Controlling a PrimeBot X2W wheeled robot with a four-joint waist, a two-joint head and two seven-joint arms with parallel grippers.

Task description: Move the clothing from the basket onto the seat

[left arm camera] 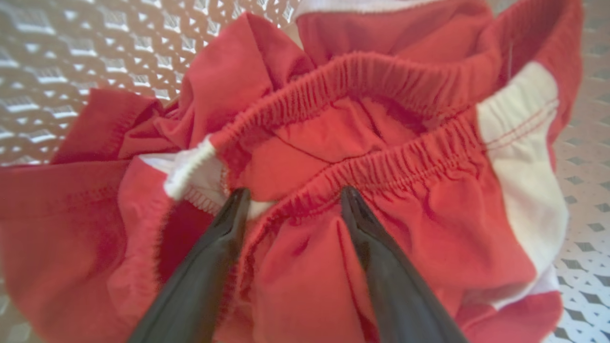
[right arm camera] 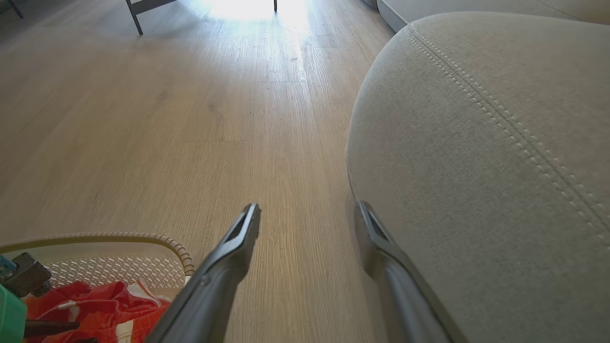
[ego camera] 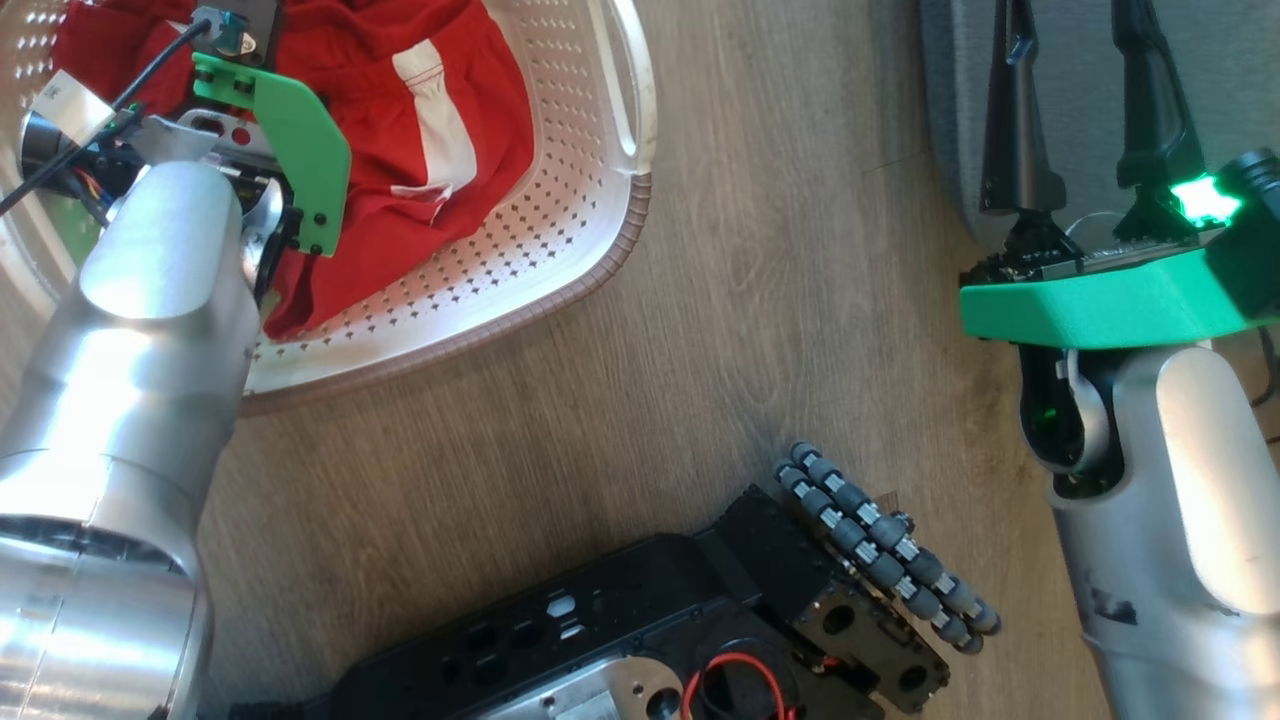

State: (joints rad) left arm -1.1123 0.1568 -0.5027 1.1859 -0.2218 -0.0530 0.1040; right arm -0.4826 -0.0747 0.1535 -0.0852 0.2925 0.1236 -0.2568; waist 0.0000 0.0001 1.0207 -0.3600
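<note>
In the head view the basket [ego camera: 560, 200] sits on the wood floor [ego camera: 700, 350] at 10 to 11 o'clock. The clothing [ego camera: 400, 120] lies heaped inside it, red with a white stripe showing. The seat [ego camera: 1230, 70] is at 1 to 2 o'clock, well apart from the basket, with bare floor between them. None of the clothing is on the seat.

The left arm [ego camera: 150, 350] reaches up from 8 o'clock into the basket, and its green wrist plate [ego camera: 300, 150] hangs over the heap. In the left wrist view the left gripper [left arm camera: 294, 190] stands wide open. Its tips are down at the red cloth, and a gathered elastic waistband runs across between them from 8 to 2 o'clock. The fingers are spread and pinch nothing. A white panel of the garment lies at 3 o'clock, and the basket's perforated wall shows at 10 o'clock.

In the right wrist view the right gripper [right arm camera: 307, 206] is also wide open and empty, pointing along the floor. Its finger [right arm camera: 381, 247] on the 3 o'clock side is just beside the seat's rounded, stitched edge. I cannot tell whether it touches. The basket's corner, with red cloth in it, shows at 8 o'clock.

The robot's black base [ego camera: 650, 620] and a roller wheel [ego camera: 885, 550] lie at 6 o'clock in the head view.
</note>
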